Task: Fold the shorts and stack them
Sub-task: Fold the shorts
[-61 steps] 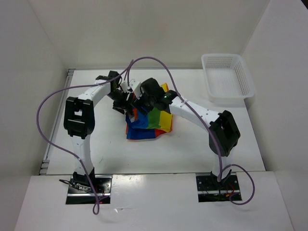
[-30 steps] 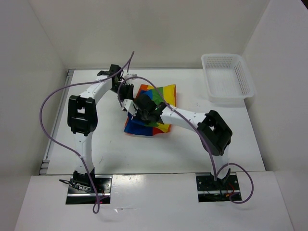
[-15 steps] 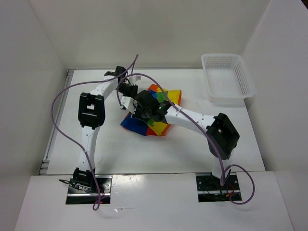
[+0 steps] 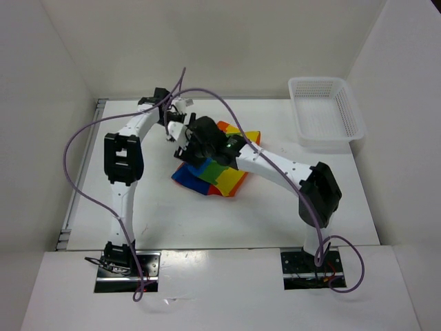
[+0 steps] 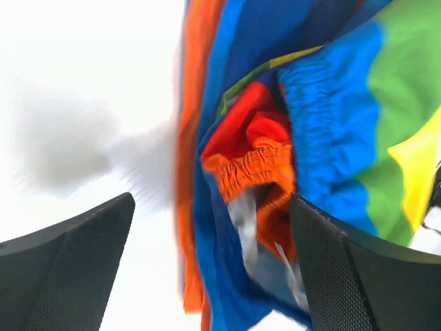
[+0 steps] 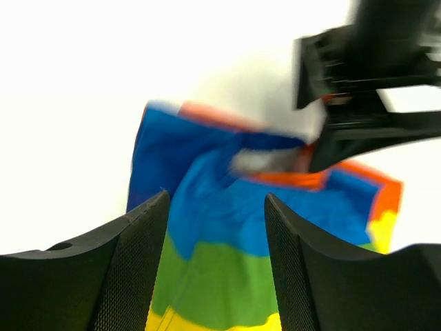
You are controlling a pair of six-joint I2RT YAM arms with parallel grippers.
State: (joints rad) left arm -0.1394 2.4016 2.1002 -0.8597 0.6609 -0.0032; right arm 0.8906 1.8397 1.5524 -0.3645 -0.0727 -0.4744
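Left arm (image 4: 125, 204) and right arm (image 4: 279, 167): white tubular links are alternating with bulky black joint housings. Purple cables (image 4: 67, 160) are looping up from the base plates (image 4: 127, 267). Fingers (image 5: 65, 276) are showing black, mesh-textured pads.

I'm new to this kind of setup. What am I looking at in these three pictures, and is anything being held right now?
A left arm and a right arm, both robotic, are bolted at the near edge of a table. The overhead picture looks down from above and behind them. The other two come from a camera on each wrist; the dark shapes at the bottom are that gripper's own fingers. On the table lie the rainbow-striped shorts, rumpled, and a white mesh basket at the far right. The left gripper and right gripper are both over the shorts with jaws open; neither holds anything.
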